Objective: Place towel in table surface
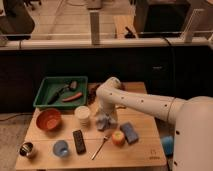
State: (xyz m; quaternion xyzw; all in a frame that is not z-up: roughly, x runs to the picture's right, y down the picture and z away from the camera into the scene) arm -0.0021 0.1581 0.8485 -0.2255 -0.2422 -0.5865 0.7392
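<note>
Towel [104,122] bunched on table [145,146], no clear long axis; claw [103,113] directly above, grip: cannot tell.

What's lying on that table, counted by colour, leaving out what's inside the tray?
Blue: 2, blue cup, sponge
Orange-red: 2, bowl, fruit
Pale: 2, white cup, towel
Black: 1, remote
Metal: 2, metal cup, utensil
Green: 1, tray
Total: 10
The claw is at the towel.
</note>
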